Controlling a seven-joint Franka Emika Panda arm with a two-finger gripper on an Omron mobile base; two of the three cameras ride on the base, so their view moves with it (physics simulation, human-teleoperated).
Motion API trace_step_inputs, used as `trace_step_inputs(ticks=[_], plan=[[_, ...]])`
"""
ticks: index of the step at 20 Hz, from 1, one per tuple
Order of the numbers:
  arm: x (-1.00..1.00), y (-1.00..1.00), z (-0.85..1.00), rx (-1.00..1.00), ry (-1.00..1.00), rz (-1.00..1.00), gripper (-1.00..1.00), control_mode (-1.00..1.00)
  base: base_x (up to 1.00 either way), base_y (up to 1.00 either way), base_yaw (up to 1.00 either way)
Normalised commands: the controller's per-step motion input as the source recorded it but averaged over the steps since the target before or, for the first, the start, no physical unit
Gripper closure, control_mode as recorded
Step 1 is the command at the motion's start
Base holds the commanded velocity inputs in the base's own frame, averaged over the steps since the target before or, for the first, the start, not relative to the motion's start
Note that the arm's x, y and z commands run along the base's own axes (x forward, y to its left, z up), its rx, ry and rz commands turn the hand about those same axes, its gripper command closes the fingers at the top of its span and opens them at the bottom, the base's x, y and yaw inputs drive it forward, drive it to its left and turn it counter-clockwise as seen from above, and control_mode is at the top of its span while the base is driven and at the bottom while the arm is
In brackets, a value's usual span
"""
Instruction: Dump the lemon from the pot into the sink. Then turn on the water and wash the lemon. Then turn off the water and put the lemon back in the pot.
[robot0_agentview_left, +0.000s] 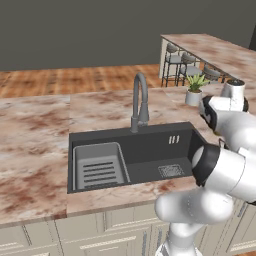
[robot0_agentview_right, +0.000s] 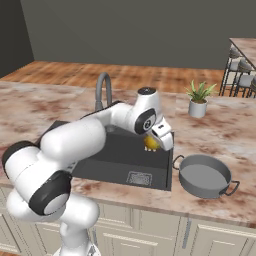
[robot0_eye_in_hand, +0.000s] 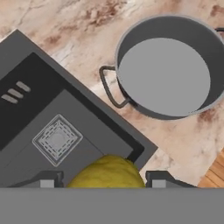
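- Holding the lemon (robot0_eye_in_hand: 106, 171) between your gripper (robot0_agentview_right: 156, 143) fingers, lifted over the sink (robot0_agentview_left: 150, 145) right edge.
- Pot (robot0_agentview_right: 204, 176) sits empty on counter just beside sink, prob your drop spot.

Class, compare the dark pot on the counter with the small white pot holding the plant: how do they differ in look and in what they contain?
The dark grey pot is wide and shallow with loop side handles; the small white plant pot is narrow, taller for its width, and shows no handles. The dark grey pot is empty; the white one holds a green plant. The grey pot sits near the sink; the white one stands farther back. Both stand upright on the marble counter.
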Motion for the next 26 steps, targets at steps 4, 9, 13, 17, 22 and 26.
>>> trace_step_inputs(ticks=[4,9,13,17,22,26], plan=[[-0.02,-0.39,0.05,0.0,0.01,-0.01,1.0,-1.0,0.0,0.0,0.0],[-0.01,-0.54,0.0,0.01,0.0,0.0,1.0,-1.0,0.0,0.0,0.0],[-0.03,-0.59,-0.04,0.04,-0.06,0.0,1.0,-1.0,0.0,0.0,0.0],[0.0,-0.42,-0.08,0.02,-0.08,0.0,1.0,-1.0,0.0,0.0,0.0],[0.0,-0.22,-0.3,0.0,-0.16,0.0,1.0,-1.0,0.0,0.0,0.0],[0.0,-0.11,-0.38,0.0,-0.16,0.0,1.0,-1.0,0.0,0.0,0.0]])
